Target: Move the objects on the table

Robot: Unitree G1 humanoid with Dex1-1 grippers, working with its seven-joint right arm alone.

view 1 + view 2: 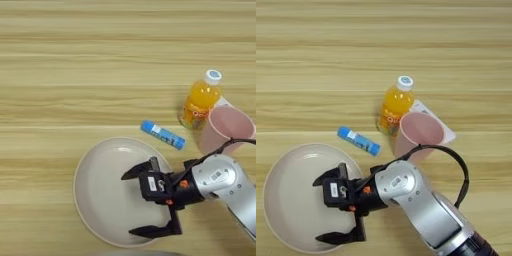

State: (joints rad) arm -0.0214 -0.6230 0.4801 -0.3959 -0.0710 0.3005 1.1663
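Gripper (126,204) hangs splayed wide over the plate (100,200), forearm angled in from right.

The light is soft and even, and the table (75,65) looks bright all over. Small dark shadows lie just under the gripper (130,204) fingers (150,230) on the plate (95,200). Nothing shines hard. Everything looks a little fuzzy, near the fingers and far from them.

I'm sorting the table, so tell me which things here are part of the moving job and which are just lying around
Part of the job:
plate
cup
bottle
blue tube

Just lying around:
white card under the cup
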